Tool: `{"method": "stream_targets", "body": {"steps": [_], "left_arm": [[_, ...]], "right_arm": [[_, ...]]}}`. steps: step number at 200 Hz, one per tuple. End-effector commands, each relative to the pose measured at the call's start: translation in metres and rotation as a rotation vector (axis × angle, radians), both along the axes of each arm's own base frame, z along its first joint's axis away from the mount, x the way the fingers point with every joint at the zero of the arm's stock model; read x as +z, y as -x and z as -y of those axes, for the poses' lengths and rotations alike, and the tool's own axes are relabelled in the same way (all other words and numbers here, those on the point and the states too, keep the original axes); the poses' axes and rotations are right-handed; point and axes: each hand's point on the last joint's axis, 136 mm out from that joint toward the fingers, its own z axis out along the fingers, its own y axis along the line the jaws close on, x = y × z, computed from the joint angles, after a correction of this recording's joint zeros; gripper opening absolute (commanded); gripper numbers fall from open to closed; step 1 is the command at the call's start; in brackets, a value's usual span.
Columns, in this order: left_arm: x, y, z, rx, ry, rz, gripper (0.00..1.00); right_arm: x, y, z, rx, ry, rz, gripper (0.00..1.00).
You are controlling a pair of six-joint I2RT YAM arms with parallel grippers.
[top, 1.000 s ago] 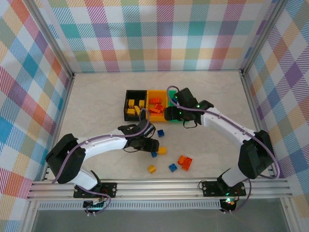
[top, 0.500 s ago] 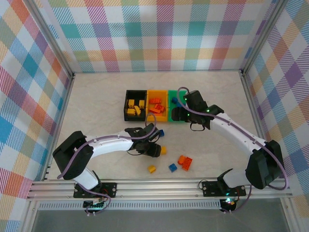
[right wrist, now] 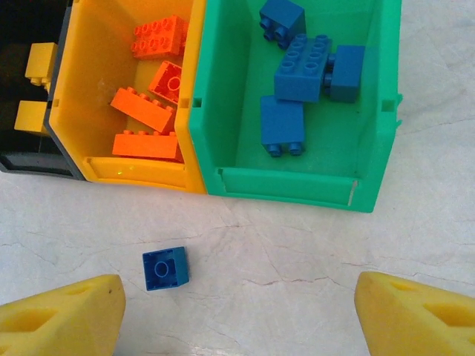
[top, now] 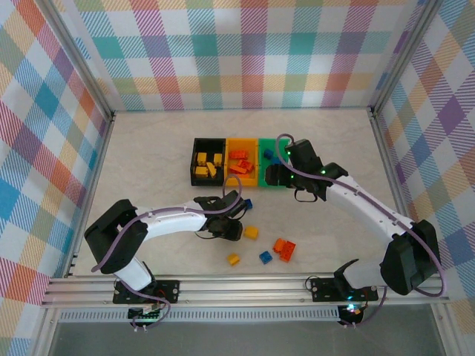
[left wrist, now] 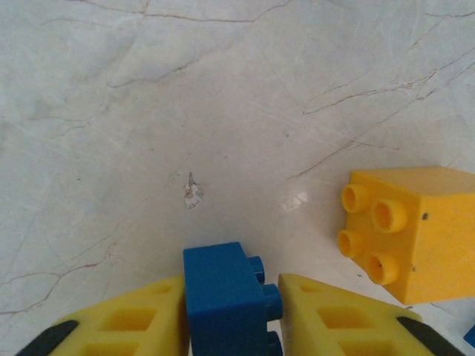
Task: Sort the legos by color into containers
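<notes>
Closing up fast, the left pincer (left wrist: 231,285) has gone from wide open a moment ago to a pinch on one blue brick (left wrist: 223,293). Its yellow fingers (left wrist: 133,322) touch the brick on both sides. The brick sits on the table (left wrist: 185,111). A yellow brick (left wrist: 412,230) lies near it, not touching. So one more blue lego looks ready to be lifted, and I think it belongs in the green bin (right wrist: 289,185).

The right pincer (right wrist: 237,315) has slid a little to the side, off the bins. It hangs wide open with nothing in it, over the table just in front of the green bin. A second blue brick (right wrist: 165,268) lies on the table below it.

The three bins stand joined in a row. The black bin (top: 194,159) has yellow bricks in it. The orange-yellow bin (right wrist: 133,169) has four orange-red bricks. The green bin has four blue bricks. I see no brick in the wrong bin.

Some bricks are still loose on the table: a small yellow brick (top: 233,259), a third blue brick (top: 265,256) and orange-red bricks (top: 284,248) close together. The sorting looks well over half done.
</notes>
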Motion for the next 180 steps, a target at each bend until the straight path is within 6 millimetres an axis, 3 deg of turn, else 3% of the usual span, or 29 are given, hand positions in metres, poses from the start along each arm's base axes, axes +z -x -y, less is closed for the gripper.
{"method": "stream_targets", "body": {"steps": [1,27,47,99,139,180], "left_arm": [[0.008,0.000,0.001,0.001,-0.010,0.007,0.30],[0.026,-0.008,0.009,-0.009,0.012,0.035,0.26],[0.048,-0.026,0.023,-0.016,0.044,0.080,0.25],[0.100,-0.116,0.072,0.029,0.182,0.189,0.22],[0.106,-0.182,0.098,0.085,0.206,0.226,0.21],[0.110,-0.217,0.118,0.103,0.211,0.249,0.21]], "right_arm": [[0.007,-0.001,0.003,-0.017,-0.028,0.022,0.81],[0.006,0.002,0.009,-0.034,-0.020,0.027,0.81],[0.004,0.006,0.017,-0.057,-0.010,0.033,0.82],[-0.004,0.019,0.036,-0.101,0.003,0.027,0.82],[-0.006,0.026,0.041,-0.110,-0.003,0.019,0.82],[-0.005,0.031,0.044,-0.111,-0.011,0.018,0.82]]}}
